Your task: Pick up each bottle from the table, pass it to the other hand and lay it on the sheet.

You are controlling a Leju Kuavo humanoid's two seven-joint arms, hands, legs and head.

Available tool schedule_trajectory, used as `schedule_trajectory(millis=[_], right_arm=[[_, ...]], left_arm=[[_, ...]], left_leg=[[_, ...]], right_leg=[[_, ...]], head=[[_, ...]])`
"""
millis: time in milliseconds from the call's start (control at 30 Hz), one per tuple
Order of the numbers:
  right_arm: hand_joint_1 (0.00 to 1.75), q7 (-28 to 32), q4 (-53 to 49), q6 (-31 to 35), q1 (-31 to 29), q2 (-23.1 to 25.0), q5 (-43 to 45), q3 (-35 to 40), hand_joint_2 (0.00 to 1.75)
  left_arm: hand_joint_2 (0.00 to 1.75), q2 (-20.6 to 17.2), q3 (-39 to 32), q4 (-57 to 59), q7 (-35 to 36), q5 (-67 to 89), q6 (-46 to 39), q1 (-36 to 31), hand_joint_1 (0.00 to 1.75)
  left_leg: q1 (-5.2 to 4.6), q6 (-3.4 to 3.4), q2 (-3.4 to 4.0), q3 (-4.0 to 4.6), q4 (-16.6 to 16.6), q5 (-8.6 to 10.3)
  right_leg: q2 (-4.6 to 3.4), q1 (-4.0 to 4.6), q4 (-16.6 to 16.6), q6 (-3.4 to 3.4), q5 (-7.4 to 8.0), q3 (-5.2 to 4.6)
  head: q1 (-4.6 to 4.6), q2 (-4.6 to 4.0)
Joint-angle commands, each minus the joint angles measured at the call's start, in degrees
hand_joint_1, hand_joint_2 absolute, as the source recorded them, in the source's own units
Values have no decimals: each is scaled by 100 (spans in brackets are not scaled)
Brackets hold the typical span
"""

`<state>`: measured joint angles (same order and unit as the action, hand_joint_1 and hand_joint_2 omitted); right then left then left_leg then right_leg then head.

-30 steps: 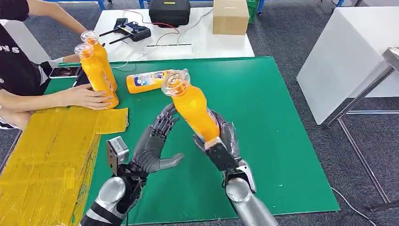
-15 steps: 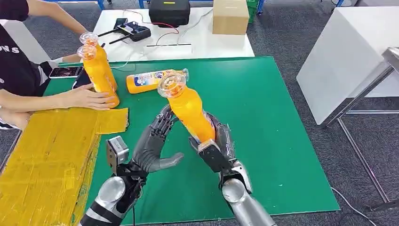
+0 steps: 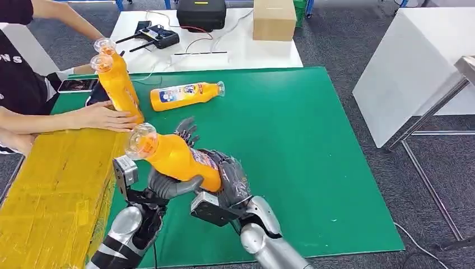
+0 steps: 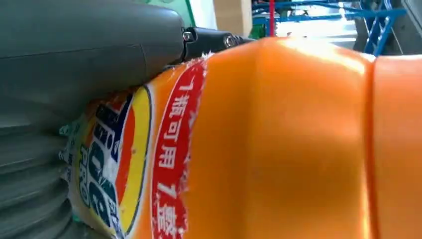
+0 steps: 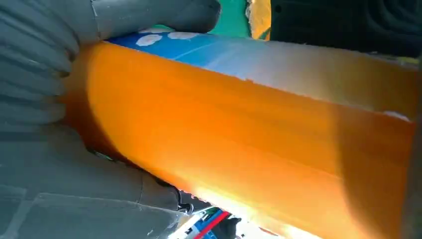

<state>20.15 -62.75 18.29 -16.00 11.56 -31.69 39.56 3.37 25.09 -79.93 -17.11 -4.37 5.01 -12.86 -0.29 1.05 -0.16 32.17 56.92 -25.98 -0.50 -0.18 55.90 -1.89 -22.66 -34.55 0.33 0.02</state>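
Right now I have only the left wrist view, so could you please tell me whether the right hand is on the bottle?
Observer: Yes. In the head view the right hand grips the bottle at its base end.
Operator: Thank you. Which way does the cap point?
Observer: Toward the yellow sheet. The bottle is tilted with its cap end higher, near the sheet's edge.
Operator: Is anything in the way there?
Observer: A person's hand rests at the sheet's far corner, against two upright bottles.
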Motion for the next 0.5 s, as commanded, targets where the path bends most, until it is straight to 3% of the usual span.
schedule_trajectory(millis=[33,300,333,367,500], right_arm=[[175,116,559,-65,-70,-183,-129,1034,175],[175,130,597,-28,-31,-213,-107,1045,175],[175,131,608,-16,-29,-213,-101,1042,175],[175,128,616,2,-23,-214,-83,1029,175],[175,127,621,28,7,-233,-52,983,175]], left_arm=[[175,85,47,663,157,-176,-21,-447,0],[175,156,-238,754,184,-511,-137,-466,2],[175,171,-260,751,176,-541,-169,-459,155],[175,175,-274,731,157,-573,-205,-446,175],[175,198,-329,629,98,-632,-321,-393,175]], left_leg=[[8,-9,-15,-24,-5,-8],[8,-8,-15,-14,-3,-5],[10,-10,-16,-20,-4,-7],[12,-12,-17,-28,-3,-10],[8,-7,-16,-13,-3,-6]], right_leg=[[19,8,-9,2,-11,31],[19,8,-8,2,-7,19],[21,10,-9,3,-10,26],[24,13,-9,3,-13,34],[21,9,-8,2,-9,18]], head=[[0,-2],[-2,-2],[-4,-2],[-4,0],[-4,-2]])
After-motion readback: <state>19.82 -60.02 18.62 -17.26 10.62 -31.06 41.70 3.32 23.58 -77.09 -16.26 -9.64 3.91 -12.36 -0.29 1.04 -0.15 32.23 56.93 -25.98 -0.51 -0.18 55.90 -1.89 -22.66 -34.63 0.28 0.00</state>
